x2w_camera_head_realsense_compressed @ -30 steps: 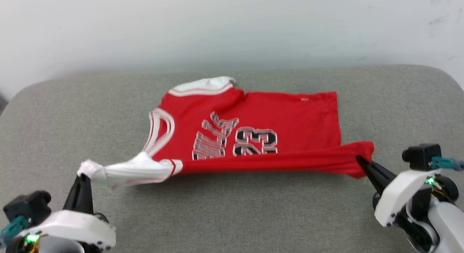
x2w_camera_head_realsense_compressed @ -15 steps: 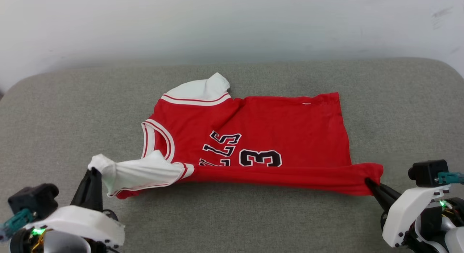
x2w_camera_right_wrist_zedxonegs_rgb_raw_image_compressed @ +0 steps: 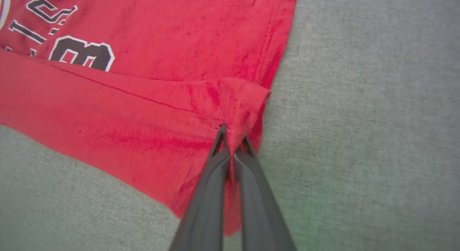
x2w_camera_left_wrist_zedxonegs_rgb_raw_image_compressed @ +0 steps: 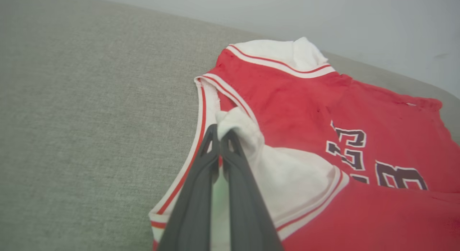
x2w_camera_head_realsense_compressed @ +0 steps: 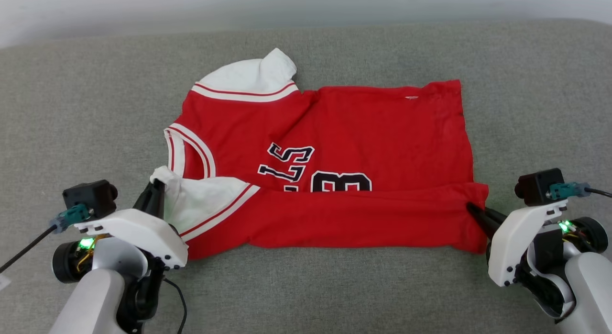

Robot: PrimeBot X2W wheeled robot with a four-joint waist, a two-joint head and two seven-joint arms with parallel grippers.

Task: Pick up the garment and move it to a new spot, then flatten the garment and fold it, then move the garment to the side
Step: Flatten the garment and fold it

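The garment (x2w_camera_head_realsense_compressed: 358, 138) is a bright red jersey with white sleeves and black lettering, spread on a grey cushion. Its near edge is folded up over the body as a red band (x2w_camera_head_realsense_compressed: 344, 219). My left gripper (x2w_camera_head_realsense_compressed: 158, 183) is shut on the white sleeve (x2w_camera_left_wrist_zedxonegs_rgb_raw_image_compressed: 244, 136) at the garment's left end. My right gripper (x2w_camera_head_realsense_compressed: 471, 209) is shut on the red hem corner (x2w_camera_right_wrist_zedxonegs_rgb_raw_image_compressed: 248, 103) at the right end. In the left wrist view the fingers (x2w_camera_left_wrist_zedxonegs_rgb_raw_image_compressed: 201, 186) pinch white cloth; in the right wrist view the fingers (x2w_camera_right_wrist_zedxonegs_rgb_raw_image_compressed: 215, 179) pinch red cloth.
The grey upholstered cushion (x2w_camera_head_realsense_compressed: 71, 109) runs wide on every side of the garment. A pale wall (x2w_camera_left_wrist_zedxonegs_rgb_raw_image_compressed: 359, 21) rises behind its far edge. A dark cable (x2w_camera_head_realsense_compressed: 24, 250) trails from my left wrist.
Both grippers have lowered the garment's near edge over its body, widening the folded band. The head camera has tilted down, so the cushion and garment sit higher in the picture.
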